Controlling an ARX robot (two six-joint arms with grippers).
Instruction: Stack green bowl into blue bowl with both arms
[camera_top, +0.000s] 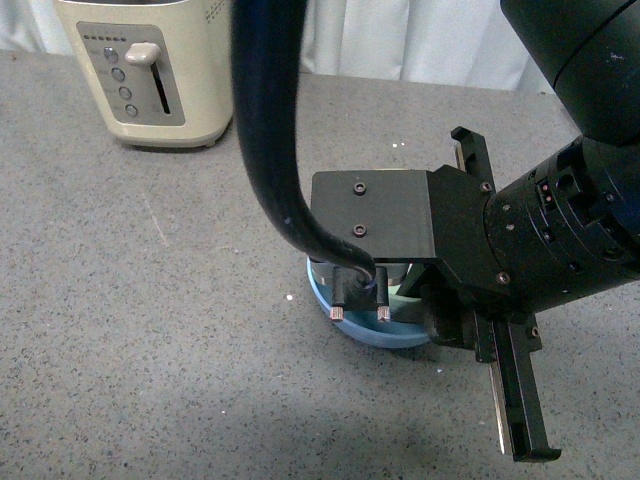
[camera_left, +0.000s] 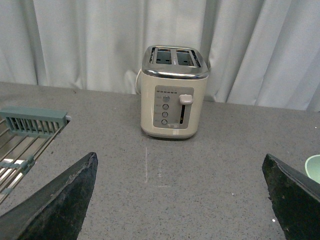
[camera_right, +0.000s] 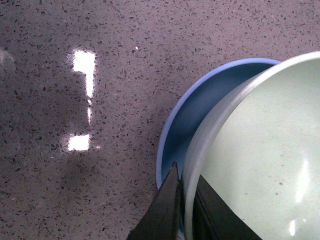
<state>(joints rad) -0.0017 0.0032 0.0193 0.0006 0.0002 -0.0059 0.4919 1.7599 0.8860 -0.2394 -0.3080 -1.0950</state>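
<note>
Right gripper (camera_right: 185, 210) sits clamped on the rim of the green bowl (camera_right: 260, 160), one dark finger (camera_right: 165, 212) outside the wall and the other inside, jaws nearly closed with only the bowl wall between them. The green bowl sits inside the blue bowl (camera_right: 192, 107), offset to one side so a crescent of blue interior shows next to the green rim; whether the green bowl rests fully on the blue bowl's bottom cannot be told. In the front view the right arm (camera_top: 560, 230) reaches in from the right and covers most of both bowls; only the near-left edge of the blue bowl (camera_top: 340, 325) and a sliver of the green bowl (camera_top: 408, 285) show under the black wrist bracket, with a thick black cable (camera_top: 265, 120) curving down to it. Bowls lie centre-right on the grey speckled countertop (camera_top: 150, 300). A cream toaster (camera_top: 150, 70) stands far left near white curtains. Left gripper (camera_left: 182, 200) is well apart from the bowls, fingers spread wide and holding nothing, facing the toaster (camera_left: 174, 92); a dish rack (camera_left: 25, 135) shows at one edge, a bit of the green bowl's rim (camera_left: 314, 167) at the other.
</note>
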